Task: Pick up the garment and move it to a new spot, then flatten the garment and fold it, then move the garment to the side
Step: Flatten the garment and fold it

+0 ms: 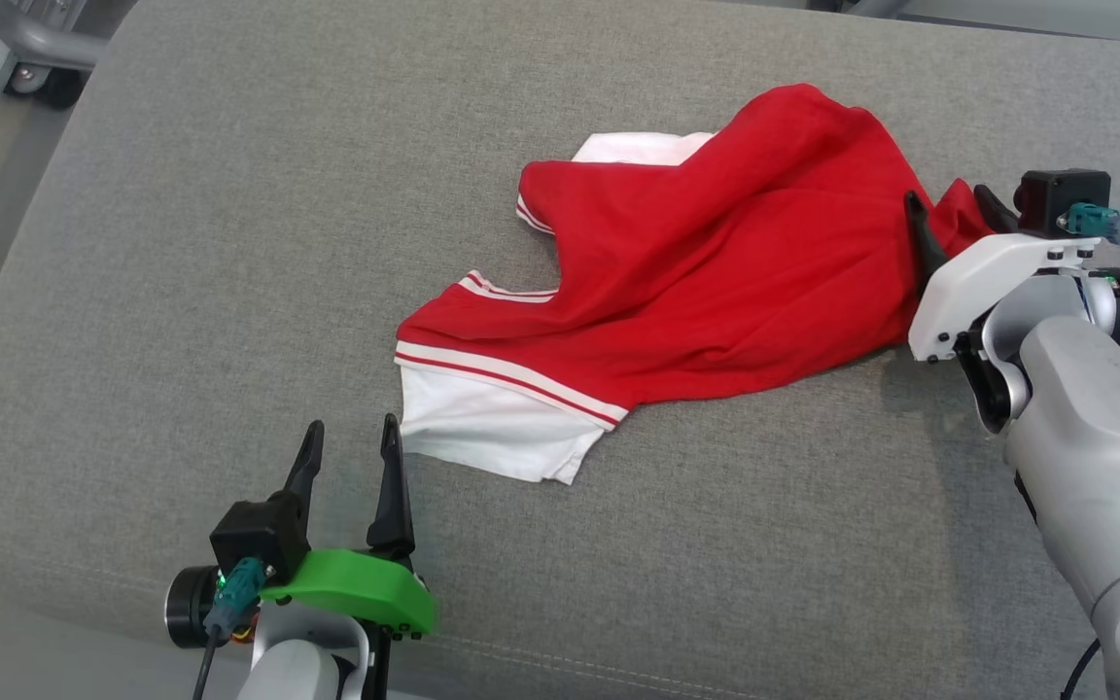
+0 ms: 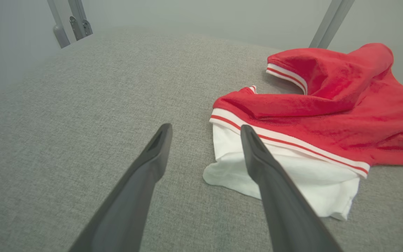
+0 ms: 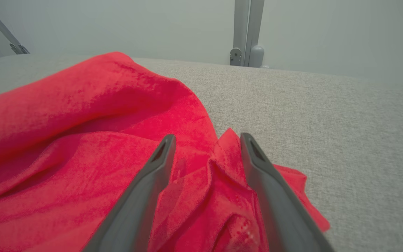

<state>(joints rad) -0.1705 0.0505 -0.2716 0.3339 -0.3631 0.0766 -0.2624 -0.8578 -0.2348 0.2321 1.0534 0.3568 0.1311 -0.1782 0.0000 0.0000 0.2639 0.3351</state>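
A red garment (image 1: 716, 282) with white striped trim and white panels lies crumpled on the grey cushion (image 1: 229, 243), right of centre. My left gripper (image 1: 353, 424) stands open just left of the garment's white lower corner (image 2: 292, 178); its right finger (image 2: 268, 168) overlaps that corner in the left wrist view (image 2: 205, 127). My right gripper (image 1: 947, 194) is at the garment's right edge. Its fingers are apart, open, with a bunched fold of red cloth (image 3: 219, 168) lying between them in the right wrist view (image 3: 207, 136).
The cushion's front edge (image 1: 618, 671) runs across the bottom left corner of the head view. Bare grey cushion stretches left of and behind the garment. A metal frame with a caster (image 1: 40, 83) stands past the far left corner, and metal posts (image 3: 247, 31) rise beyond the far edge.
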